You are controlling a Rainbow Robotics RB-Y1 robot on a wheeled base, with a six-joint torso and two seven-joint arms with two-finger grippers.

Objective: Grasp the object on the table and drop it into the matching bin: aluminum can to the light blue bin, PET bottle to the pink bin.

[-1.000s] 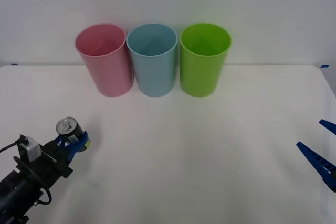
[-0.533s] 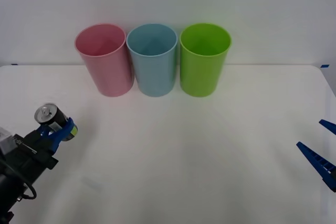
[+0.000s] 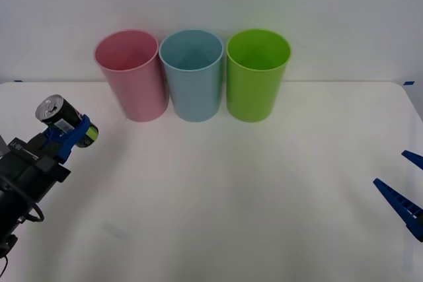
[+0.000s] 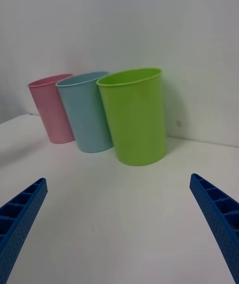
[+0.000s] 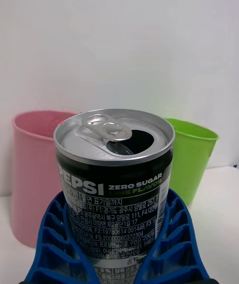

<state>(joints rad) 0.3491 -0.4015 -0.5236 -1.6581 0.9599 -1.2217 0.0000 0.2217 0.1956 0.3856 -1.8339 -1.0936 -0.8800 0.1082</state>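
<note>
Left gripper (image 3: 69, 137): ribbed blue fingers clamped around the can, left edge of frame, lifted above the table (image 3: 218, 196).
Aluminum can (image 3: 59, 118): dark cylinder, opened silver top, tilted.
Right gripper (image 3: 411, 193): fingers spread, lower right.
Bins: pink bin (image 3: 131, 74), light blue bin (image 3: 192, 74), lime green bin (image 3: 256, 72), smooth tapered plastic, upper centre.

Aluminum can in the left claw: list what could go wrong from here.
1. The aluminum can is held tilted in the left claw and its tab is open, so any leftover liquid could spill.
2. The pink bin stands between the can and the light blue bin; a low carry could knock it over.
3. The bins touch, so a drop off centre could land in pink.
</note>
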